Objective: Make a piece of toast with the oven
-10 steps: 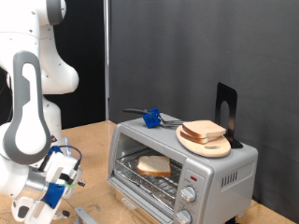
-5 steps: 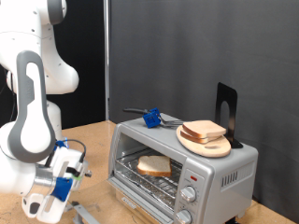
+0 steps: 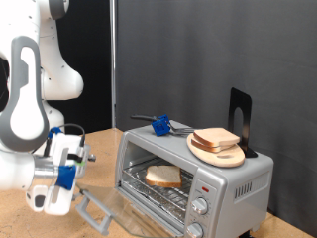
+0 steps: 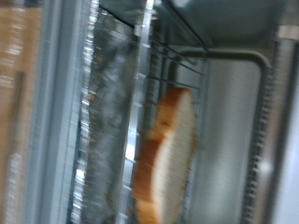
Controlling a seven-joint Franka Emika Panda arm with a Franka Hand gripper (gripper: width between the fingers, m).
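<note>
The oven (image 3: 233,178) is silver-grey and stands at the exterior view's right with its glass door (image 3: 119,213) hanging open. One piece of toast (image 3: 163,177) lies on the wire rack inside; the wrist view (image 4: 168,154) shows it through the opening. Two more slices lie on a round wooden plate (image 3: 220,156) on top of the oven. My gripper (image 3: 69,198) hovers left of the oven, close beside the door's bar handle (image 3: 94,211). Its fingers do not show clearly in either view, and nothing shows between them.
A blue-handled utensil (image 3: 160,124) and a black stand (image 3: 239,119) sit on the oven's top. Two round knobs (image 3: 201,207) are on the front panel. The wooden table (image 3: 94,144) runs behind and left of the oven. A black curtain hangs at the back.
My gripper has risen and shifted slightly right, towards the open door. The door's handle end sits a little higher than before. The toast has not moved.
</note>
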